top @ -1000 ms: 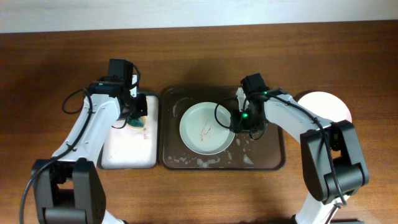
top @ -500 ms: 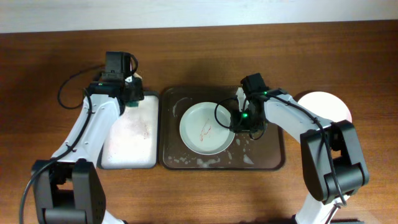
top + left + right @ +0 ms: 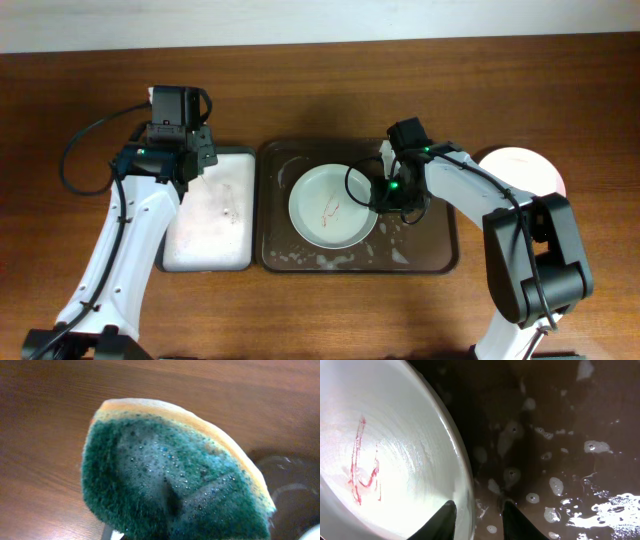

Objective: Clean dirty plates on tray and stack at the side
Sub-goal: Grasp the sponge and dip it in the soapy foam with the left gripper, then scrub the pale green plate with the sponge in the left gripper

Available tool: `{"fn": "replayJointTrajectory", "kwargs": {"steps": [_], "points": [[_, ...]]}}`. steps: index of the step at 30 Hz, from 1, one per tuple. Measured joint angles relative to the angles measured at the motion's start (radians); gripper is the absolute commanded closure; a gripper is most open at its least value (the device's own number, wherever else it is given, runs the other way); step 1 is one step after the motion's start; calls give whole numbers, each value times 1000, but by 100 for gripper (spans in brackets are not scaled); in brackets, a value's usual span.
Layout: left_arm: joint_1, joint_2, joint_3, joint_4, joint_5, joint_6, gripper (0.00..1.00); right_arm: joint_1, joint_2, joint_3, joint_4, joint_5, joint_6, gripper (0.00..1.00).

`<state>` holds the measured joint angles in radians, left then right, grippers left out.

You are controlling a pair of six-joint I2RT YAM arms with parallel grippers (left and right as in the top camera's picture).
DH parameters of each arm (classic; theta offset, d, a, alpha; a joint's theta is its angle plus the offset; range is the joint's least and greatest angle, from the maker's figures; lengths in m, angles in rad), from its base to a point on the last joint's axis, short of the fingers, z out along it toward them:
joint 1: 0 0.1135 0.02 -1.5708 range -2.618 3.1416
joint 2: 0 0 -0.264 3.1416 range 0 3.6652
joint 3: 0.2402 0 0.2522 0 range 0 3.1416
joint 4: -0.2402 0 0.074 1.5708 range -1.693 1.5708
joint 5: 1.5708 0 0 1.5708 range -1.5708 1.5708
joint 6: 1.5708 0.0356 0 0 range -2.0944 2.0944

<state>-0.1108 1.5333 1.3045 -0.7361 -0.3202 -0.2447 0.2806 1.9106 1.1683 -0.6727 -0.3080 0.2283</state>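
Observation:
One dirty plate (image 3: 333, 207), pale green-white with a thin red smear at centre, lies on the dark brown tray (image 3: 438, 250). The tray is wet with soap foam. My right gripper (image 3: 386, 190) is at the plate's right rim. In the right wrist view its gripper (image 3: 479, 521) has one finger inside the plate (image 3: 385, 450) and one outside on the tray (image 3: 560, 420), part open around the rim. My left gripper (image 3: 186, 158) is over the far left corner of the white-lined tray, shut on a wet green and yellow sponge (image 3: 175, 485).
A smaller black-rimmed tray with a white lining (image 3: 205, 225) lies left of the brown tray, with a faint red mark on it. A white plate (image 3: 520, 172) sits on the wooden table to the right of the brown tray.
My left gripper has lifted the sponge off the white-lined tray and moved back and to the left. The right gripper and the plate have not moved.

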Motion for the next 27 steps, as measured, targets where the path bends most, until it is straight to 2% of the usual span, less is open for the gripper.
{"fn": "replayJointTrajectory", "kwargs": {"steps": [5, 11, 13, 17, 23, 27], "points": [[0, 0, 0, 21, -137, -124, 100, 0, 0, 0, 0, 0, 0, 67], [0, 0, 0, 21, -155, -154, 100, 0, 0, 0, 0, 0, 0, 67], [0, 0, 0, 17, -120, -157, 100, 0, 0, 0, 0, 0, 0, 67], [0, 10, -14, -1, 66, -125, 100, 0, 0, 0, 0, 0, 0, 67], [0, 204, -99, -83, 188, -91, 100, 0, 0, 0, 0, 0, 0, 67], [0, 204, -72, -90, 328, -3, 100, 0, 0, 0, 0, 0, 0, 67]]}}
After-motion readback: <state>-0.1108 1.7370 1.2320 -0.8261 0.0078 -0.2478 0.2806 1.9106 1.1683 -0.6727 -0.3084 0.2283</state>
